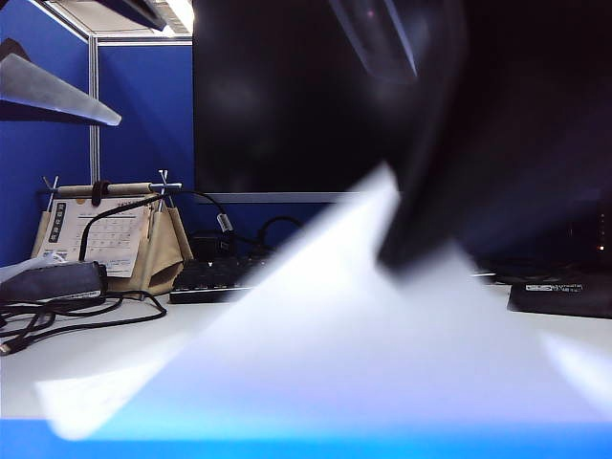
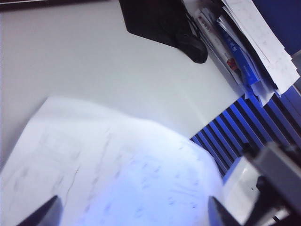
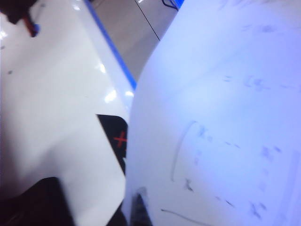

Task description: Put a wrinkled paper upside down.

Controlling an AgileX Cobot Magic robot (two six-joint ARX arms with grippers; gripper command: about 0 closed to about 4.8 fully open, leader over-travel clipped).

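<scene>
One wrinkled paper (image 1: 316,335) pinched in right end effector (image 1: 421,251) – print illegibly faint, left end effector (image 2: 131,214) agape

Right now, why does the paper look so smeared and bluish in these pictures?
Exterior view: the wrinkled paper is soft, close to the lens, and the dark right gripper holding it is blurred. Right wrist view: its print is smeared. Left wrist view: the sheet glows blue-white between the left gripper's open jaws.

Office desk, monitor (image 1: 316,96), keyboard (image 1: 215,277), calendar (image 1: 105,229)
</scene>
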